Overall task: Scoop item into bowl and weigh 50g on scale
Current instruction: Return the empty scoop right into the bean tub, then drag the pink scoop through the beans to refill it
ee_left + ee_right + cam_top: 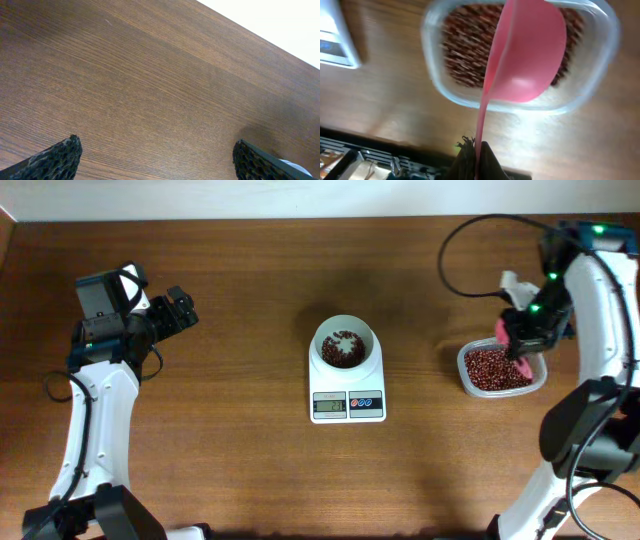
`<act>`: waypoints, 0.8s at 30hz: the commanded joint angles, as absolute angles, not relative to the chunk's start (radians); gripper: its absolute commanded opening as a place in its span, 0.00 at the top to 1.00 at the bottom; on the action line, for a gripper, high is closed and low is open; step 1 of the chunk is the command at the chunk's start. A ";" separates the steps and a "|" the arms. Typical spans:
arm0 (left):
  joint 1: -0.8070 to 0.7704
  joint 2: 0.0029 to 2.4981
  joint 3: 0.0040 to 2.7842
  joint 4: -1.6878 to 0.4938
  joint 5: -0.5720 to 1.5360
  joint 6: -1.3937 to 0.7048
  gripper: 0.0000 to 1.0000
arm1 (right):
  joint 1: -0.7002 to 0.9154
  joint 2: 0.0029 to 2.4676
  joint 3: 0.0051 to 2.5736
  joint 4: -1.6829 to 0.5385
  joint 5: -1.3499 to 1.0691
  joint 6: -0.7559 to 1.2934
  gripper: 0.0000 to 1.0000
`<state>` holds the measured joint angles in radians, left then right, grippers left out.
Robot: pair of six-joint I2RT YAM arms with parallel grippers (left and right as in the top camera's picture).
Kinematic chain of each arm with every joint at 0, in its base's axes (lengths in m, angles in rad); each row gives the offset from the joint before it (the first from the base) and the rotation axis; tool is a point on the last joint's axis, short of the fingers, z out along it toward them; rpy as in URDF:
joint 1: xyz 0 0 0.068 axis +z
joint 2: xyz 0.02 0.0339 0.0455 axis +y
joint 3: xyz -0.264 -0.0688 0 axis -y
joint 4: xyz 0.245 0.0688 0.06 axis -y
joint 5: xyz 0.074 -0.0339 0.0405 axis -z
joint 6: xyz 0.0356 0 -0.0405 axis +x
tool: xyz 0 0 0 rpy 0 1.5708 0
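Two arms, one scale (347,406), one bowl (322,340), one clear tub (465,372) and one pink scoop (530,55) on your surface (230,440). Your beans (343,350) sit in two lots: a small dark heap in the bowl, which stands on the scale's platform mid-surface, and a fuller layer in the tub, well off to the right of the scale. Display digits are too small to read from overhead. Your right arm comes in from the right edge, wrist bent down over the tub. The right pincer (475,156) is clamped narrow on the scoop's thin handle, with the cup tilted almost edge-on above the tub's beans. The right wrist view is blurred, so you can't tell if the cup carries beans or touches the layer. Your left arm is folded back at the far left, well apart from the scale. The left pincer (157,161) points toward the middle and is spread wide, one fingertip (59,159) in each lower corner of its wrist view, only wood grain between them.
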<state>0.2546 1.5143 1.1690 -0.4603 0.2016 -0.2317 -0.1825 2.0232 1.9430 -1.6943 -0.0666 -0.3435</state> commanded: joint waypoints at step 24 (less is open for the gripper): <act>0.258 1.517 1.183 -0.459 0.194 -0.241 0.01 | -0.256 2.002 1.547 -1.442 -0.260 -0.343 0.96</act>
